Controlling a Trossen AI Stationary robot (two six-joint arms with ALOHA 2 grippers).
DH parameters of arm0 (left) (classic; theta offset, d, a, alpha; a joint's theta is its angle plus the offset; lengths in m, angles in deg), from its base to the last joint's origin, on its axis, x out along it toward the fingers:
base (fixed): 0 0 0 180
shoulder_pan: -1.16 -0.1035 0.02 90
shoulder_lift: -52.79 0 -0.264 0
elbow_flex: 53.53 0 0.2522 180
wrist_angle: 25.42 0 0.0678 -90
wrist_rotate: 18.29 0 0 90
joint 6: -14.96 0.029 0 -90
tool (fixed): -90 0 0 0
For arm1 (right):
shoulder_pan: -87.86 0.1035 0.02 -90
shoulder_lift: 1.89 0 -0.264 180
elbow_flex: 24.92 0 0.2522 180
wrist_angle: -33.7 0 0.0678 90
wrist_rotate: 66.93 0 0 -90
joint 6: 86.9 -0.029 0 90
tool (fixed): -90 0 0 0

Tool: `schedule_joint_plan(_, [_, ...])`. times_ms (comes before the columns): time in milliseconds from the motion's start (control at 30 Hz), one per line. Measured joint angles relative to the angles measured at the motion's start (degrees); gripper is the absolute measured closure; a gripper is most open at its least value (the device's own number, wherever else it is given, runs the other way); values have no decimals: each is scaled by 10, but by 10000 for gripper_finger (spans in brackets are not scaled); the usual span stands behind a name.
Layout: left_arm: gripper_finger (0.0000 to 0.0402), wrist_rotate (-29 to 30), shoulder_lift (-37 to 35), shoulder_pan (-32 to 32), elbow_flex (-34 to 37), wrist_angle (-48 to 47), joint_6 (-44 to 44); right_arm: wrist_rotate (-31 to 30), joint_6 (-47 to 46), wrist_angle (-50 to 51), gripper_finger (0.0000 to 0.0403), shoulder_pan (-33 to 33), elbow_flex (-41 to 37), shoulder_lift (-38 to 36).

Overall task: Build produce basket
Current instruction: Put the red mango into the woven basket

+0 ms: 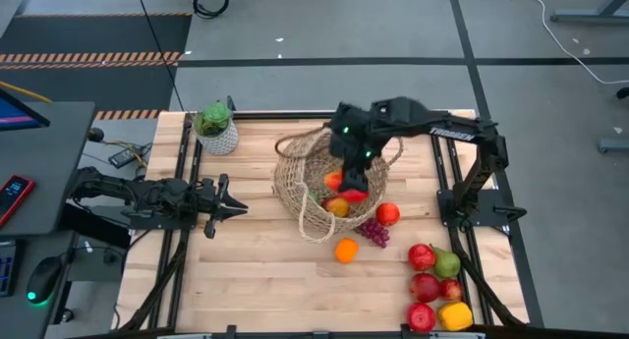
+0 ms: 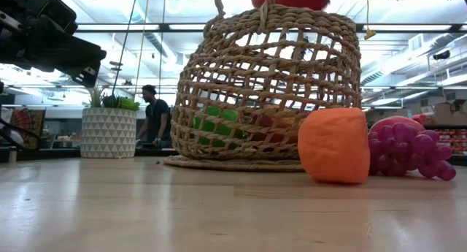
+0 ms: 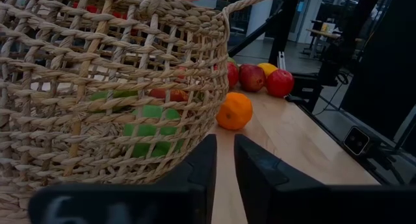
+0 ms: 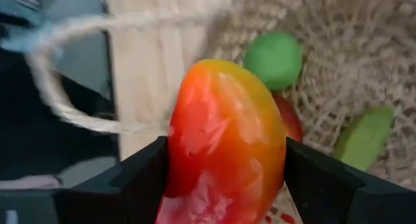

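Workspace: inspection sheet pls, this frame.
Surface: wooden table, bare at the front.
Job's things: wicker basket mid-table, with green and red produce inside; orange, grapes, red apple beside it; more fruit at the near right corner.
Clutter: potted plant at the far left edge.
Grippers: right gripper over the basket, jaws shut on a red-orange mango; left gripper shut, empty, left of the basket.
Cables: loose ones on the floor beyond the table.
Surroundings: person in the background.
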Motion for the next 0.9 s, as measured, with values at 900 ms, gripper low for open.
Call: schedule_joint_plan(900, [343, 0, 0, 0, 0, 0, 0, -278, 283, -184, 120, 59, -236, 0])
